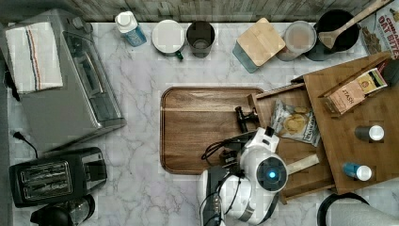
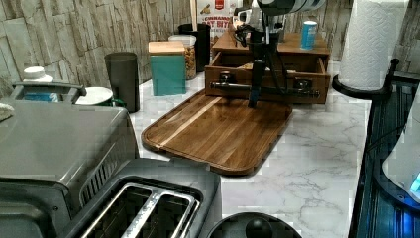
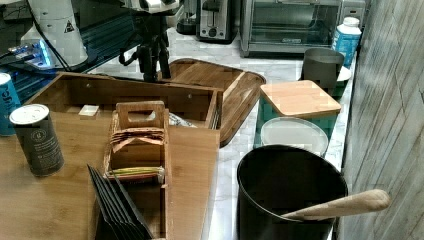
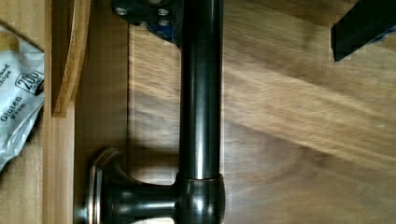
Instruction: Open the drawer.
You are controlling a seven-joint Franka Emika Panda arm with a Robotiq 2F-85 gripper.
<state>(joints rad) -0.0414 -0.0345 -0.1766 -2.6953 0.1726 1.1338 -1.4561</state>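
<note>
Jaws hang open around the handle [image 4: 201, 107]; I see the pulled-out drawer [image 1: 291, 155] holding a snack bag [image 1: 295, 123].

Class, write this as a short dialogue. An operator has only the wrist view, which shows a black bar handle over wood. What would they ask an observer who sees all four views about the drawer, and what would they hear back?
Operator: How far out is the drawer?
Observer: In the top view the drawer stands well out from under the cabinet top, and its handle reaches over the edge of the wooden tray.
Operator: I see part of a bag. Is anything else inside?
Observer: Yes, a pale flat piece lies near the drawer's lower side in the top view.
Operator: Where is the gripper along the handle?
Observer: In the left view the gripper hangs near the bar's middle.
</note>
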